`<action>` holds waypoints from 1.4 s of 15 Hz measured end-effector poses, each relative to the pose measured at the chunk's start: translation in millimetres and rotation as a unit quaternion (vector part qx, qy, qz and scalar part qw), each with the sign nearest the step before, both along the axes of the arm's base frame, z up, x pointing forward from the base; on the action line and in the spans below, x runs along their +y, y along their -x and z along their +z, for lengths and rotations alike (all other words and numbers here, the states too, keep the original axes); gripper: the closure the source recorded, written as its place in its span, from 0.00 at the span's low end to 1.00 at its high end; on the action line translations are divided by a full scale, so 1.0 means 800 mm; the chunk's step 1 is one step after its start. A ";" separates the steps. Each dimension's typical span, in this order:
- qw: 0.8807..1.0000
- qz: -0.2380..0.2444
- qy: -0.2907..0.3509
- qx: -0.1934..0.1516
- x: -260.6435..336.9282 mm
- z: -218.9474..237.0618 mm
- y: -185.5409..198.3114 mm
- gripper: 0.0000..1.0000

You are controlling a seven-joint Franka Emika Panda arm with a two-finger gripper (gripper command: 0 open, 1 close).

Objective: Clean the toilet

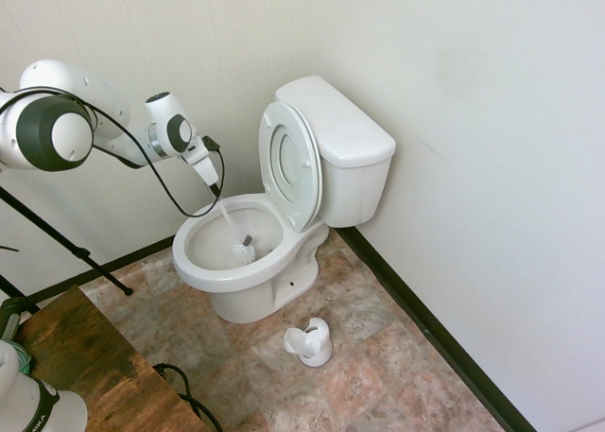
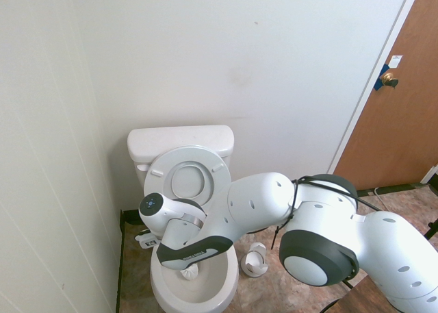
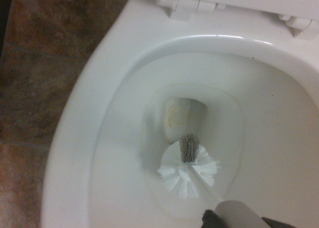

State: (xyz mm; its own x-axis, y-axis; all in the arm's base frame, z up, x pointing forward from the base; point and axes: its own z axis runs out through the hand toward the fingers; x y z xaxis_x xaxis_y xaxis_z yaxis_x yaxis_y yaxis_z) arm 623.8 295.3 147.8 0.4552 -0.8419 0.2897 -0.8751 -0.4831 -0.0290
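Note:
The white toilet (image 1: 345,139) stands in the corner with seat and lid tipped up against the tank. My gripper (image 1: 210,175) hovers over the bowl's left rim, shut on the top of a white toilet brush handle (image 1: 228,220). The handle slants down into the bowl, and the bristle head (image 1: 244,253) rests near the bottom. In the wrist view the brush head (image 3: 188,170) lies just beside the drain opening, inside the toilet bowl (image 3: 114,113). In the second exterior view my arm covers part of the toilet (image 2: 179,142), and the brush head (image 2: 189,273) shows below it.
A small white brush holder (image 1: 310,342) stands on the tiled floor in front of the bowl, also seen beside it (image 2: 255,261). Walls close in behind and to the side. A wooden tabletop (image 1: 85,356) sits at front left. A brown door (image 2: 400,114) is at the right.

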 end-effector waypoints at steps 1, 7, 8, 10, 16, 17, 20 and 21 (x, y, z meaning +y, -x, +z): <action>1.000 0.005 -0.002 0.004 -0.006 0.004 0.010 1.00; 0.999 -0.019 -0.019 0.017 -0.099 0.031 0.031 1.00; 0.999 -0.028 -0.020 0.015 -0.116 0.035 0.024 1.00; 0.999 -0.044 -0.021 0.005 -0.144 0.042 0.009 1.00; 0.997 -0.065 -0.005 -0.040 -0.166 0.052 -0.047 1.00; 0.997 -0.067 -0.003 -0.047 -0.165 0.051 -0.057 1.00; 0.996 -0.071 0.000 -0.062 -0.154 0.050 -0.082 1.00; 0.995 -0.074 0.001 -0.067 -0.147 0.053 -0.089 1.00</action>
State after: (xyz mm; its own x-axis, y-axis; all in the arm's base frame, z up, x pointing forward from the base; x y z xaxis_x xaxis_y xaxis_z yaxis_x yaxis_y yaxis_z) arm 695.3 177.7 190.1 0.2841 -0.8957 0.3420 -0.9246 -0.3504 -0.1496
